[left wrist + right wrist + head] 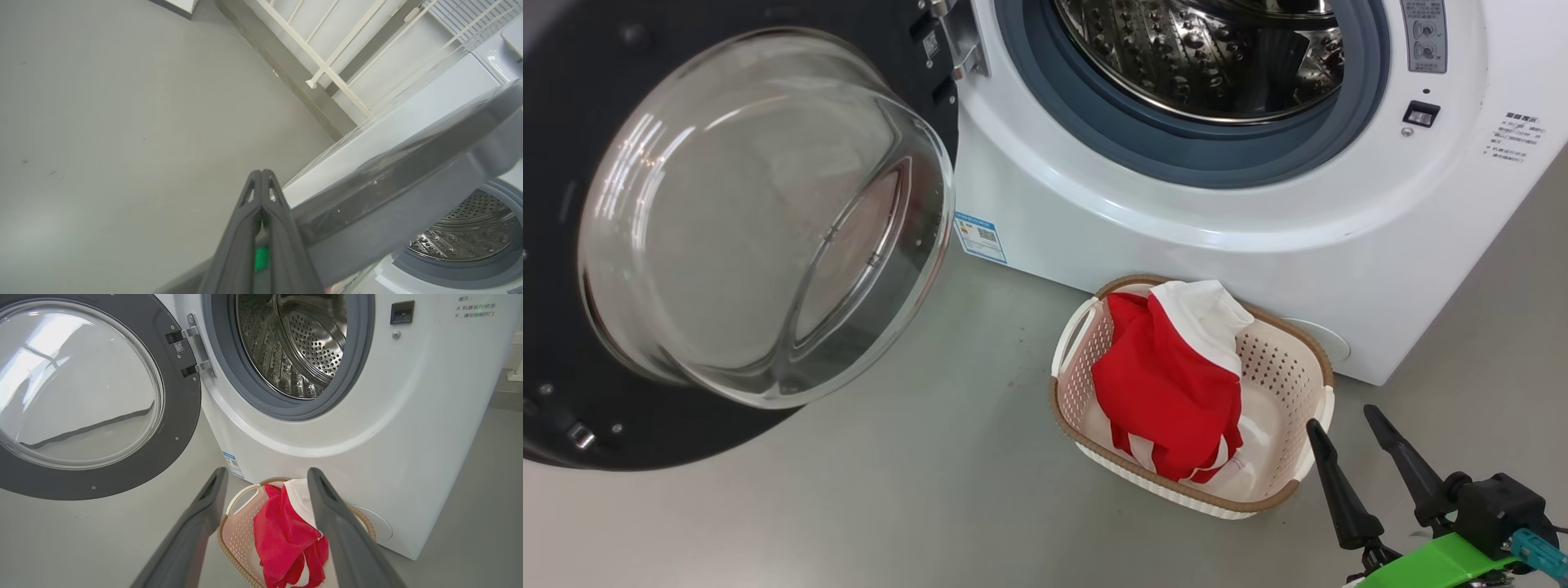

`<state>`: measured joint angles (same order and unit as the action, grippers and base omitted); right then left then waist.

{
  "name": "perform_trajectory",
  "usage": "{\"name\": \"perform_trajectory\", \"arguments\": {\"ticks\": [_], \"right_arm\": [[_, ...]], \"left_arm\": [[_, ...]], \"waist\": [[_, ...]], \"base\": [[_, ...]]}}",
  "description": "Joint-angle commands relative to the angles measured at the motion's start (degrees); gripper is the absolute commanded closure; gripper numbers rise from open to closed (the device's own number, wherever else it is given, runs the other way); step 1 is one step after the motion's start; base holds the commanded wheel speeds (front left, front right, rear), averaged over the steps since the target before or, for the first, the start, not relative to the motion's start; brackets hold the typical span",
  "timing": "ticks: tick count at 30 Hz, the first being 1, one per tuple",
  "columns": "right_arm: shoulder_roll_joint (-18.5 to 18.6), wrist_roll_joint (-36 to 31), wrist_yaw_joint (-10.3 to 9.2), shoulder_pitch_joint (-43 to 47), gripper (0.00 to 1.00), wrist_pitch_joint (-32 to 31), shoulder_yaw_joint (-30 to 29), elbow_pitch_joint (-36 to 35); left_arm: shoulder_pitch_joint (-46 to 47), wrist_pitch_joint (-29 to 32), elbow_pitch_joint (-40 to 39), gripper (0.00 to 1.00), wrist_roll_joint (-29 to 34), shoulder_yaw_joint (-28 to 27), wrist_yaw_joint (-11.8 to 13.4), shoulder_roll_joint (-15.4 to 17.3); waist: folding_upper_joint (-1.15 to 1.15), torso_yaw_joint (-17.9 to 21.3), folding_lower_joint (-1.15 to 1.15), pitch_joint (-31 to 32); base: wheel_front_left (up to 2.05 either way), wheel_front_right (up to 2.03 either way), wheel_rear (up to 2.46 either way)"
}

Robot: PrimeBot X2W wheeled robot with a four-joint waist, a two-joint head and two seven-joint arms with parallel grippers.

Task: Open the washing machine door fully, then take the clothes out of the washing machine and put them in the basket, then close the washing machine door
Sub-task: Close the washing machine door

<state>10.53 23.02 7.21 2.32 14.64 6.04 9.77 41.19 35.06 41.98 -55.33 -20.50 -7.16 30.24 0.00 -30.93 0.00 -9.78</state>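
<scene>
Red clothes [1168, 384] sit in the basket [1282, 367] before the washing machine [1217, 229]; the drum [1201, 57] looks empty (what I see of it). My right gripper [1343, 418] is spread, empty; my left gripper [261, 175] is clenched by the wide-open washing machine door [572, 82]. Next, I'd push its rim shut.

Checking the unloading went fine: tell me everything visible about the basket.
The basket is a small rectangular tub of cream-white perforated plastic with a brown woven-look rim and looped side handles. It stands upright on the grey floor, close before the washing machine; whether they touch is unclear. Red clothes with white trim lie heaped inside, rising above the rim.
</scene>
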Motion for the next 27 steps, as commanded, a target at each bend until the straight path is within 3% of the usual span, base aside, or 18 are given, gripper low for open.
{"name": "perform_trajectory", "arguments": {"ticks": [1, 14, 27], "right_arm": [[0.7, -0.8, 0.28, 0.0, 0.00, 0.4, 0.8, -1.5], [0.5, -0.9, 0.28, 0.1, 0.00, 0.4, 0.9, -1.1], [-0.1, -1.3, 0.28, 1.7, 0.00, 0.4, 1.2, -0.8]], "left_arm": [[-1.3, 2.1, -3.0, 1.00, -1.7, -0.2, -0.3, 4.2], [-12.1, 10.4, -17.9, 1.00, -13.5, 5.2, -0.3, 5.6], [-19.9, 13.3, -32.2, 1.00, -22.6, 9.5, -0.3, 7.7]], "waist": [[0.00, 0.0, 0.00, 0.1], [0.00, 0.4, 0.00, 2.7], [0.00, 1.3, 0.00, 5.7]], "base": [[0.00, 0.00, 0.00], [0.00, 0.00, 0.00], [0.00, 0.00, 0.00]]}}
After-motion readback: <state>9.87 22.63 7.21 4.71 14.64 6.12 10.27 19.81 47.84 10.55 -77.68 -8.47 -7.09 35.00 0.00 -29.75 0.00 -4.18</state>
